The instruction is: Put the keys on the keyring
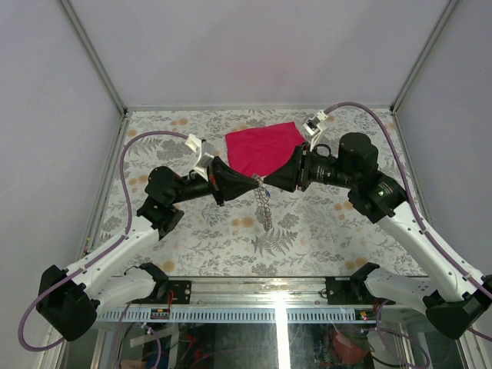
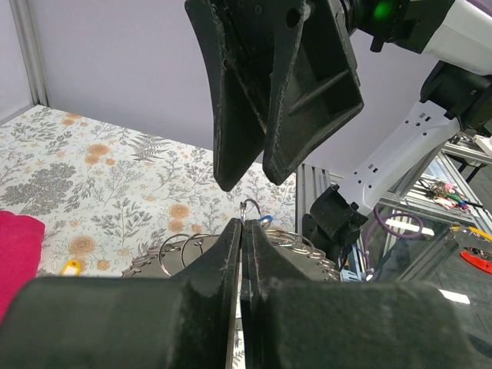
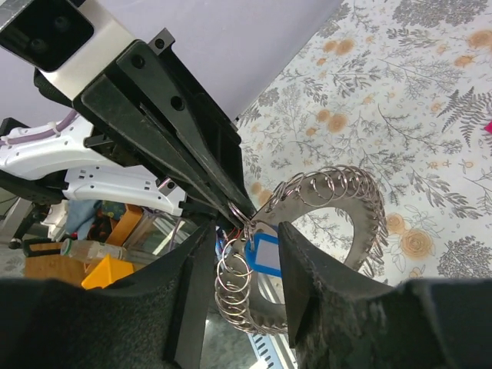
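Observation:
The keyring [image 3: 355,231] is a large flat grey metal ring with several small split rings threaded along its edge. It hangs in the air between my two grippers and shows edge-on in the top view [image 1: 265,207]. My left gripper [image 2: 244,224] is shut on one small split ring [image 2: 247,207] at the keyring's top. My right gripper [image 3: 246,234] is open, its fingers either side of a blue key tag [image 3: 263,255] and a stack of small rings, without pinching them. In the top view the two grippers meet tip to tip, left gripper [image 1: 256,182] against right gripper [image 1: 267,183]. A yellow-tagged key [image 2: 71,267] lies on the table.
A red cloth [image 1: 264,147] lies on the floral table top just behind the grippers. White walls with metal posts close in the back and both sides. Purple cables loop off each arm.

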Motion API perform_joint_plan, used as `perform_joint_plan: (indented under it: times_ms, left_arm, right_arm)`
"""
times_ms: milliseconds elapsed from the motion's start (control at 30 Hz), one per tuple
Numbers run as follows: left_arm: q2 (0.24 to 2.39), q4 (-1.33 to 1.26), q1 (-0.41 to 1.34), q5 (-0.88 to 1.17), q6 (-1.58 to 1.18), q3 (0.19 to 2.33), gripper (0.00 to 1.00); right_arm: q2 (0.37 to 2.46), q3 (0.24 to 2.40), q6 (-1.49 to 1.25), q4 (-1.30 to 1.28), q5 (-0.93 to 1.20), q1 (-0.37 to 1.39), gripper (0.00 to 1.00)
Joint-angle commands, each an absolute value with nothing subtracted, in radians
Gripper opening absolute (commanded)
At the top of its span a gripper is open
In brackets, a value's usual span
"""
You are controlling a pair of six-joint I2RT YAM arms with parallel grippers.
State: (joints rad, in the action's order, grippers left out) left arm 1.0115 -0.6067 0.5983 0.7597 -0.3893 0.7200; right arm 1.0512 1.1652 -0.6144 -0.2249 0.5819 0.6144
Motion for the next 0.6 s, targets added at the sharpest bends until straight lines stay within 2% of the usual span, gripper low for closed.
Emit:
perform_joint_plan:
  times_ms: [0, 100, 400, 567]
  left_arm:
    - [0.994, -0.699, 0.592, 0.748, -0.397, 0.729, 0.0]
    - [0.994, -0.699, 0.592, 0.749, -0.396, 0.729, 0.0]
    - [0.993, -0.698, 0.592, 0.749, -0.395, 0.733, 0.0]
    - [0.993, -0.697, 0.592, 0.749, -0.395, 0.731, 0.0]
  right_arm:
    - [1.059, 1.188, -0.63, -0.176, 0.64, 0.609, 0.42]
    - [1.069, 1.198, -0.623, -0.199, 0.651, 0.609, 0.39]
    - [1.086, 1.201, -0.602, -0.24, 0.672, 0.609, 0.39]
    - [1.088, 1.195, -0.615, -0.211, 0.684, 0.609, 0.29]
